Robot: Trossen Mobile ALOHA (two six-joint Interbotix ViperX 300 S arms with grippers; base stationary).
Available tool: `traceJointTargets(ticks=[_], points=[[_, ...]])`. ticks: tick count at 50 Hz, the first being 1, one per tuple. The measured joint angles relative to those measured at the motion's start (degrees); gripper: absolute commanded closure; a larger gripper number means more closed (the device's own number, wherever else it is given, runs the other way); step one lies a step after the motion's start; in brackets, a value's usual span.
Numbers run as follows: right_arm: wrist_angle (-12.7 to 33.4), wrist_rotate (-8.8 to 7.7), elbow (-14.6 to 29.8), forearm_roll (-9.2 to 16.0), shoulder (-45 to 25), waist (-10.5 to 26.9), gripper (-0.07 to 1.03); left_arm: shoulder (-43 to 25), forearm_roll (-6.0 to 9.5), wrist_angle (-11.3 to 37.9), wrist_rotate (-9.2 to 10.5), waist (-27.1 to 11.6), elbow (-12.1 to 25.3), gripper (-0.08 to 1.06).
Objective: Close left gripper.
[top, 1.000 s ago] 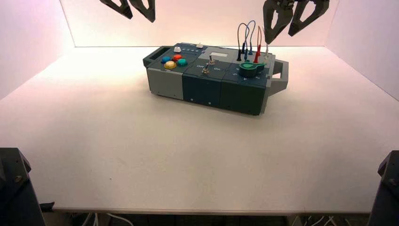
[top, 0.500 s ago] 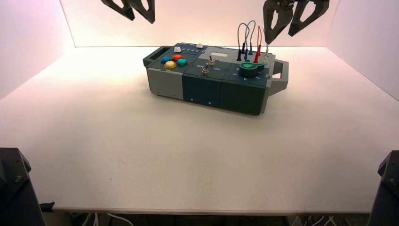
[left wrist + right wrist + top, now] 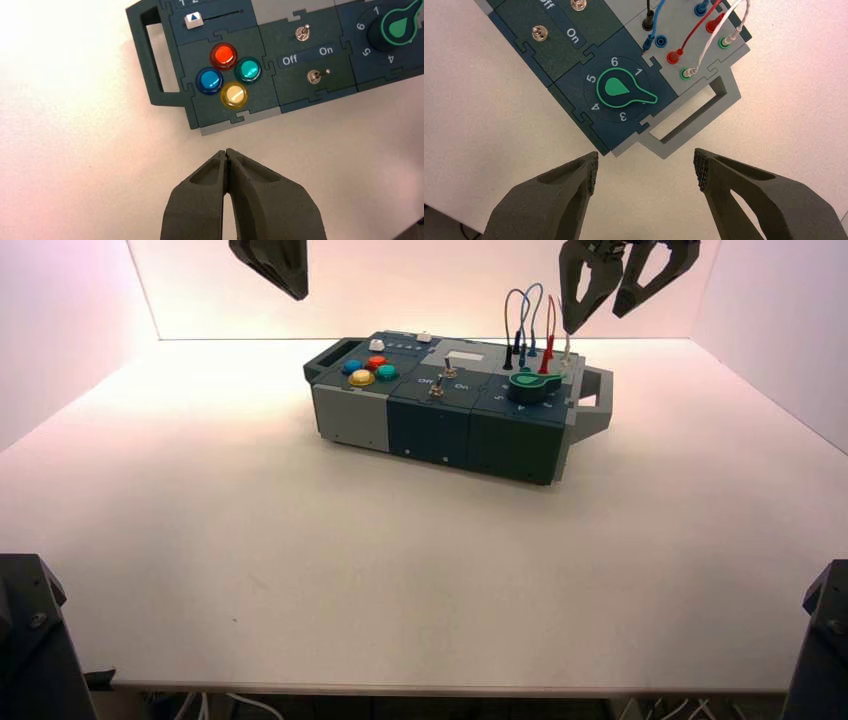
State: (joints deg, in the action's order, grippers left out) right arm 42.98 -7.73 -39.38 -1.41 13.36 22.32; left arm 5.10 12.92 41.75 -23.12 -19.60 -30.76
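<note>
My left gripper [image 3: 285, 280] hangs high above the table's left, in front of the box [image 3: 430, 425]. It is shut and empty; in the left wrist view [image 3: 227, 151] its fingertips touch over bare table, short of the red, blue, teal and yellow buttons [image 3: 227, 75]. My right gripper [image 3: 612, 295] hangs high at the right, open and empty. In the right wrist view [image 3: 645, 170] its fingers spread wide above the table beside the box's grey handle [image 3: 689, 122].
The box carries two toggle switches [image 3: 306, 55] lettered Off and On, a green knob [image 3: 620, 90] pointing at 2, a slider [image 3: 194, 20], and wires [image 3: 530, 330] plugged in at its right end. White walls enclose the table.
My left gripper's fingers have come together from open to shut. The right arm and the box have not moved.
</note>
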Motion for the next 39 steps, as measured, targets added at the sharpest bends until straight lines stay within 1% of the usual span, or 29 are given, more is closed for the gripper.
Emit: traceJointTargets(ticks=[5,17,39], points=[[0.0,0.0,0.0,-0.1,0.0,-0.1,-0.03,-0.6,0.0,0.4,-0.18,0.0,0.6,1.0],[0.0,0.0,0.0,0.0,0.0,-0.1,-0.03,-0.7,0.0,0.3,-0.62,0.0,0.8,1.0],[-0.2,0.0,0.0,0.0,-0.1,0.0,-0.03,-0.6,0.0,-0.2,-0.62,0.0,0.9,1.0]])
